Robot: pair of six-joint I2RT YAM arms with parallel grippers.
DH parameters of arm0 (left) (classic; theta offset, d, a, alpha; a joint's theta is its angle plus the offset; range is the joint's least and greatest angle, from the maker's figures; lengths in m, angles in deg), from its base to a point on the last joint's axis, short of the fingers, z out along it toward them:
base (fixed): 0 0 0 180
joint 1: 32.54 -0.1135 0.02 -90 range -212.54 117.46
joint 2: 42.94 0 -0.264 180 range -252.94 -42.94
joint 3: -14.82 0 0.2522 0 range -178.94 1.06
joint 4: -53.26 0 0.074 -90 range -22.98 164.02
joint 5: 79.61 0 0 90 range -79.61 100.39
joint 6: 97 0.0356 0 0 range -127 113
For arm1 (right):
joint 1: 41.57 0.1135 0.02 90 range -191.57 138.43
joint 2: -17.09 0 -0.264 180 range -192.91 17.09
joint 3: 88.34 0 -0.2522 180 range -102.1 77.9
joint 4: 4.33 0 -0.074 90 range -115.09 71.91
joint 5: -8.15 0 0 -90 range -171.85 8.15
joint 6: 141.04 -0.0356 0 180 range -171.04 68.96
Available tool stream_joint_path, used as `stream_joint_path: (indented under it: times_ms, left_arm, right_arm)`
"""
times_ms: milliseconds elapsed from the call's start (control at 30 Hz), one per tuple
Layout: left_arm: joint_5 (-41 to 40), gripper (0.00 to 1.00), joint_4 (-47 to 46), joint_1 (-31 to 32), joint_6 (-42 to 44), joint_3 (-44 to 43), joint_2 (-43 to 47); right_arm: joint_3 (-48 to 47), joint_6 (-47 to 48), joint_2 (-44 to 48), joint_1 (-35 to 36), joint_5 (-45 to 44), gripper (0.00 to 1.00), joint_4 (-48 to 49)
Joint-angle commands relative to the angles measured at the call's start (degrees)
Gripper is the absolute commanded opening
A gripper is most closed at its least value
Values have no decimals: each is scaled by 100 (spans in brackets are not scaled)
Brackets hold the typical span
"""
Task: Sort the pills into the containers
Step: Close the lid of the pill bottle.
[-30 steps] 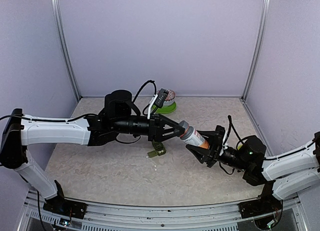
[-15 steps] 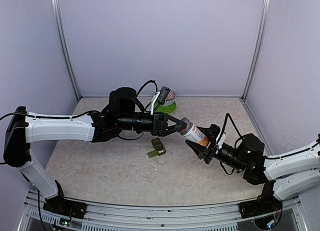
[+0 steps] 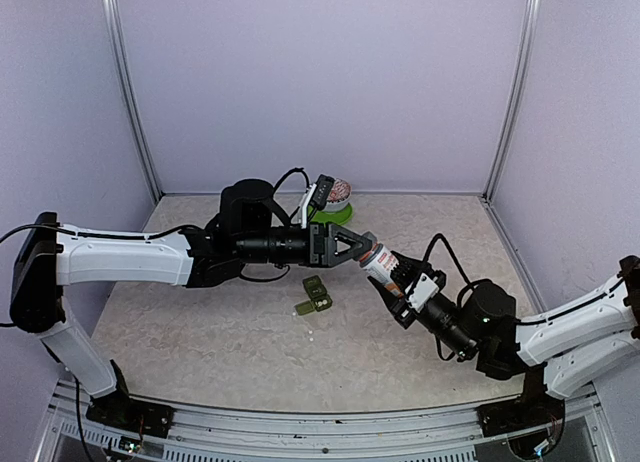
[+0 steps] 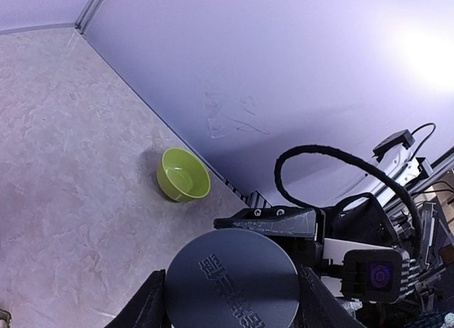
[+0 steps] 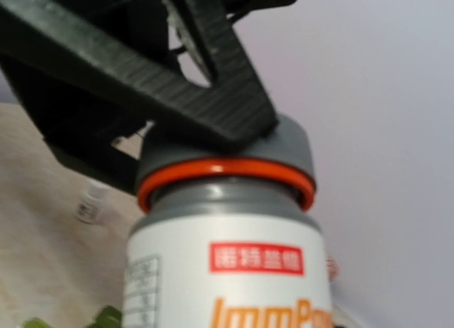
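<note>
- The bottle (image 3: 384,268) hangs tilted in the air above the middle of the bench (image 3: 200,332), spanned between the two arms with its cap end toward the left arm
- The left fingers (image 3: 348,239) pinch the grey cap (image 5: 225,149) from both sides, while the right fingers (image 3: 396,298) clamp the white labelled body; I judge that one arm steadies while the other twists, so the step in hand is unscrewing
- The containers (image 3: 314,295), a dark green strip, lie on the bench below and a little left of the bottle, apart from both arms; I cannot tell how their lids stand
- A few small white pills can be made out; they are loose on the bench just below the strip
- Mostly bare bench surrounds the strip, so there is room to lower the bottle there
- The patterned bowl (image 3: 338,194) sits by the back wall just behind the left wrist, and a lime-green bowl (image 4: 183,175) sits near a wall's foot; both are well apart from the strip
</note>
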State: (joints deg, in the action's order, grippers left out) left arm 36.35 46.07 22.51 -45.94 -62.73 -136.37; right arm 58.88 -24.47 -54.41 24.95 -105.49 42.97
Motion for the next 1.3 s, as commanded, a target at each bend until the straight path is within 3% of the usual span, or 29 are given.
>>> stream_joint_path:
  times_ms: [0,167,567,867,967,1100,1267]
  left_arm:
    - [82,32,30,172,-161,106,-141]
    - [135,32,-268,195,-168,253,-131]
    - [994,34,-502,115,798,294,-136]
    - [1520,34,-64,74,1668,166,-38]
    - [1564,39,-92,85,1909,265,83]
    - [1356,52,-93,53,2017,374,240]
    - [1136,77,-336,-6,1876,535,508]
  right_arm:
    - [-327,574,-188,236,-613,37,801]
    - [-356,398,-229,247,-708,36,938]
    - [-238,-437,548,239,1011,38,-140]
    - [-308,-1236,947,182,995,38,-740]
    - [-270,-1512,1062,145,1109,38,-706]
    - [-268,-1772,1129,115,1147,38,-794]
    - [-186,-1800,1153,107,1010,38,-799]
